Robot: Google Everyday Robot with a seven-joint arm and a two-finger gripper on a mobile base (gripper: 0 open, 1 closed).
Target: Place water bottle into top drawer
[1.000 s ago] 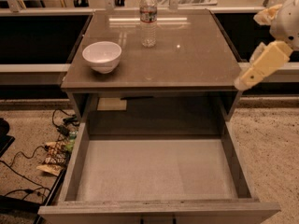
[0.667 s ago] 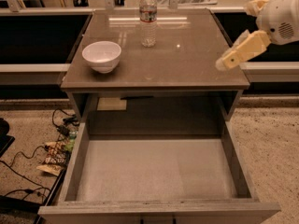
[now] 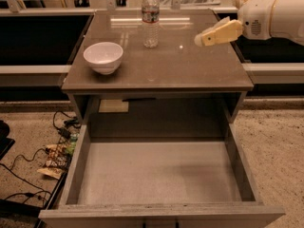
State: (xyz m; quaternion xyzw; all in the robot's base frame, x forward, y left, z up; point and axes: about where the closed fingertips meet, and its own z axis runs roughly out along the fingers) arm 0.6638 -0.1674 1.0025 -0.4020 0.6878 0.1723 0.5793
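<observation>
Water bottle (image 3: 150, 18) upright at the back of the worktop (image 3: 180, 70), near its middle, white cap on. White bowl (image 3: 103, 57) on the worktop's left side, apart from the bottle. Gripper (image 3: 200, 38) hovering above the worktop's right rear part, pointing left, apart from the bottle; open. Top drawer (image 3: 159, 172) pulled out below the worktop's front edge.
</observation>
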